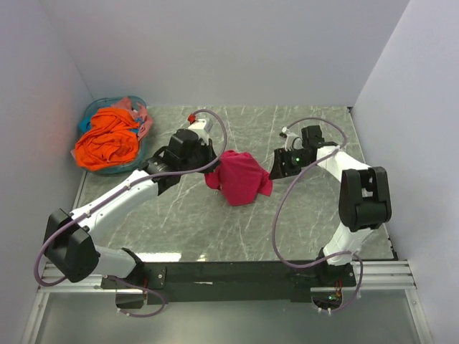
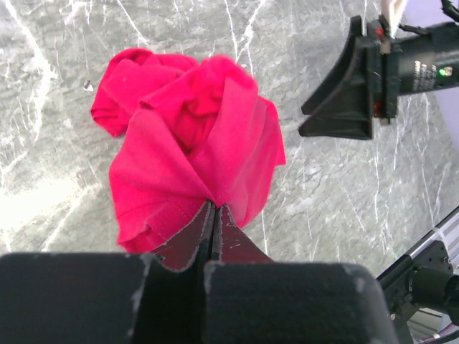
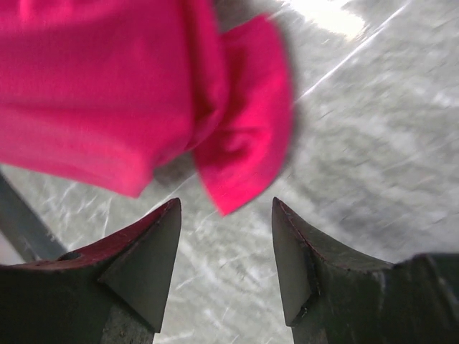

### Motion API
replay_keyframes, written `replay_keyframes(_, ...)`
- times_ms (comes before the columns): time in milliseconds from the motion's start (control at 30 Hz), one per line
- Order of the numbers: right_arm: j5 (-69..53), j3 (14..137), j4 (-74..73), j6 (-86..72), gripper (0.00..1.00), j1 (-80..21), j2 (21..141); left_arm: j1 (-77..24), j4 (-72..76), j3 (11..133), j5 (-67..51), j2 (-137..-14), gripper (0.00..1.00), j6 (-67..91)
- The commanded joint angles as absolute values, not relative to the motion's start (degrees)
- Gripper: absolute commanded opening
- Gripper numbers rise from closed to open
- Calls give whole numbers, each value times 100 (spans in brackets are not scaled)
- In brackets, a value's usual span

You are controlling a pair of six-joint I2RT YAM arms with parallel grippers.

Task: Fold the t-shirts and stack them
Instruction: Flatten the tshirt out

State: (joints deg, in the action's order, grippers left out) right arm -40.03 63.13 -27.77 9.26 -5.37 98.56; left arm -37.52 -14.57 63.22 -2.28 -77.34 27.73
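Crimson-pink t-shirt point(image 1: 239, 177) limp, light, bunched. Left gripper point(image 2: 214, 209) jaws pinch a fold; right gripper point(image 3: 226, 215) jaws apart, best taking the hanging corner.

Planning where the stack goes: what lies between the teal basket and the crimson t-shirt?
Top view: the left arm and left pincer, shut on the crimson t-shirt, fill that stretch; beneath them, bare marble table up to the teal basket.

Top-down overview, wrist cameras sharing crimson shirt point(image 2: 193, 143)
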Motion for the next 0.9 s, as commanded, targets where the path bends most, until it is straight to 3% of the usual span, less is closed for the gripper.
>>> replay_keyframes(0,-3438,6688,-2742,739,60,-677,10115,-3709,-1292,6240,-316,-7568,0,2900)
replay_keyframes(367,-3199,6979,-2751,598,51,-1090,10714,-3647,-1081,6073,-536,-7471,0,3050)
replay_keyframes(467,-3260,6979,-2777,641,38,-1142,10705,-3647,-993,6021,-501,-7401,0,3024)
replay_keyframes(667,-3209,6987,-2952,896,0,-1090,10109,-3586,-844,5924,-326,-6927,0,2875)
replay_keyframes(867,-3207,7057,-3855,2078,0,-1046,8291,-3595,-633,5854,-18,-5890,0,2576)
